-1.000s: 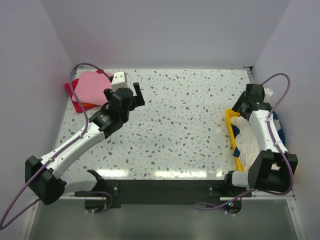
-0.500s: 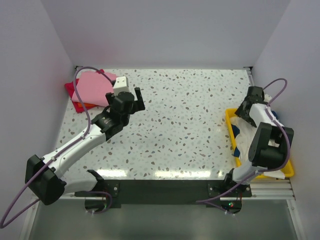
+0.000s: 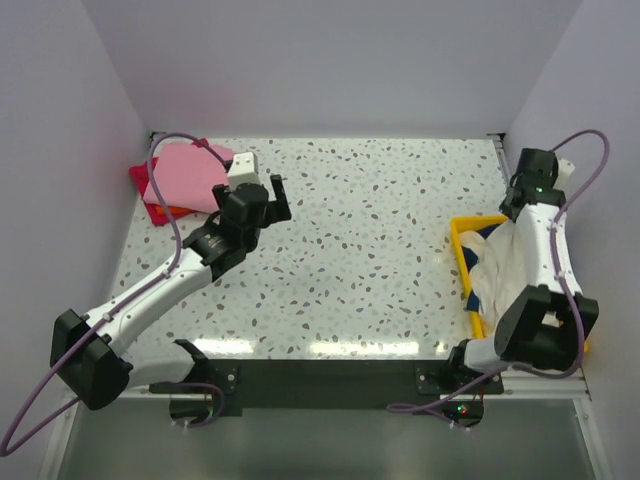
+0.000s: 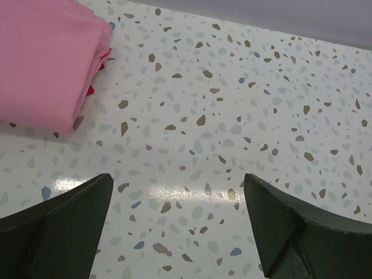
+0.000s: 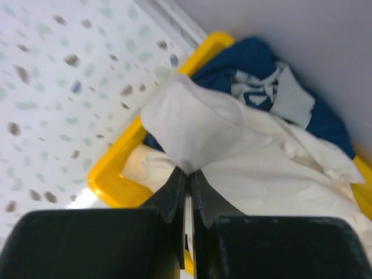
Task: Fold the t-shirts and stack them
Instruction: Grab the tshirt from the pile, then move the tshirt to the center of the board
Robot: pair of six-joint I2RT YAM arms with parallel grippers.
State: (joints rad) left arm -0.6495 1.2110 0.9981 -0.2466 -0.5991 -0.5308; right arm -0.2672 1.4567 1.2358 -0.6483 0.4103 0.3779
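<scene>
The right gripper (image 5: 187, 171), pinched tight on a fold of the cream t-shirt (image 5: 195, 125) over the yellow tray (image 5: 110, 174) at the right, should lift until the cloth clears the rim, then carry it left towards the left gripper (image 4: 177, 189), jaws spread, near the pink t-shirt (image 4: 40, 58).

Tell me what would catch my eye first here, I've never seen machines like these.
The right arm's tool is shut on a fold of a cream shirt, holding it up over a yellow tray at the right edge, where a navy shirt also lies. A neatly folded pink shirt lies in the far left corner, and the left arm's tool hangs open over the speckled table near it.
</scene>
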